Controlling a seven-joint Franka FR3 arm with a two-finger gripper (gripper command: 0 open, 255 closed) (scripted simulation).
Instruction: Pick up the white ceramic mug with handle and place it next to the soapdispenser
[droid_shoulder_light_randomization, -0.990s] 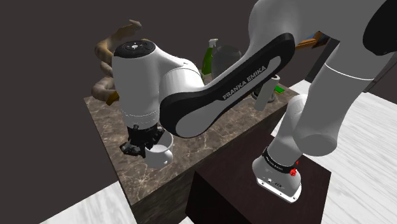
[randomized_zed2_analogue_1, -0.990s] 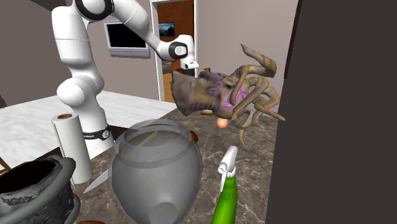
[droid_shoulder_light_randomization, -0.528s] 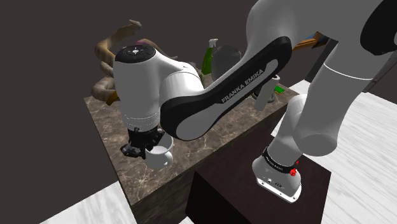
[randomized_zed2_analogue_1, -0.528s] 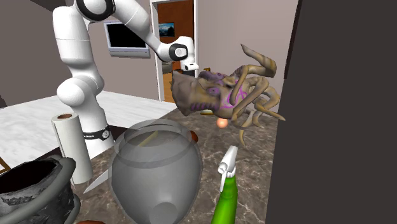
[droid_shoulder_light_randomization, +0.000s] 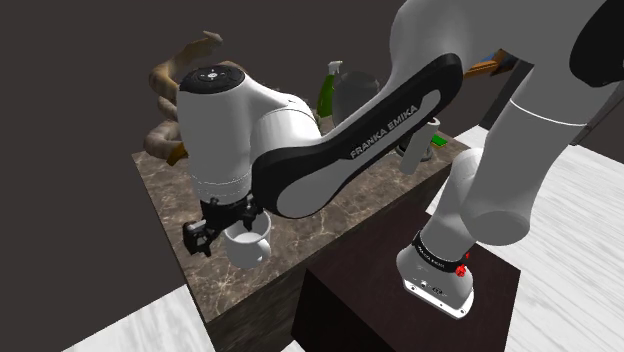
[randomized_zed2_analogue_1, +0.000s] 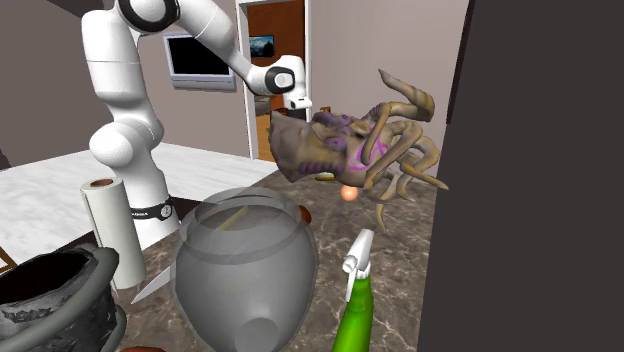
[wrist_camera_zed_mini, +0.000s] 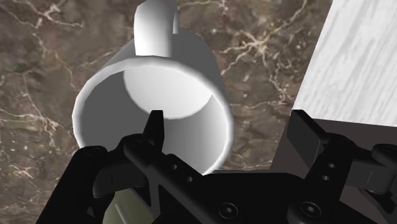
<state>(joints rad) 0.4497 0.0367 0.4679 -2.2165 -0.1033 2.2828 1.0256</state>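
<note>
- Mug (wrist_camera_zed_mini: 164, 95): white, upright, mouth open to the camera, handle on the side away from the claw. It is at the near corner of the dark marble counter (droid_shoulder_light_randomization: 385, 200), close to the edge. The wrist view shows pale floor (wrist_camera_zed_mini: 356, 57) just past that edge.
- Claw (wrist_camera_zed_mini: 230, 124): spread and gripping nothing. One finger (wrist_camera_zed_mini: 154, 127) hangs over the mug's mouth, inside the rim. The other finger (wrist_camera_zed_mini: 308, 137) is outside the wall with a visible gap. The mug wall lies between them, untouched as far as I can judge.
- Step in hand, by my reading: set up for a pinch on the rim wall, not yet closed.
- Risk: the fingers may not meet the wall together. If the inner one lands first, it would shove the mug toward the counter edge, where there is little margin.
- Risk: a pinch on one side of the rim is off-centre. The mug could swing or tip on the lift and slip from smooth pads.
- Risk: a shallow bite on the rim would make that worse.
- Risk: the far side is crowded. A tentacled sculpture (randomized_zed2_analogue_1: 350, 145), a big glass bowl (randomized_zed2_analogue_1: 245, 265) and a green bottle with a white nozzle (randomized_zed2_analogue_1: 356, 310) stand close together, and a low carry could clip one.
- I cannot tell which item is the soap dispenser, so the set-down spot is unconfirmed.
</note>
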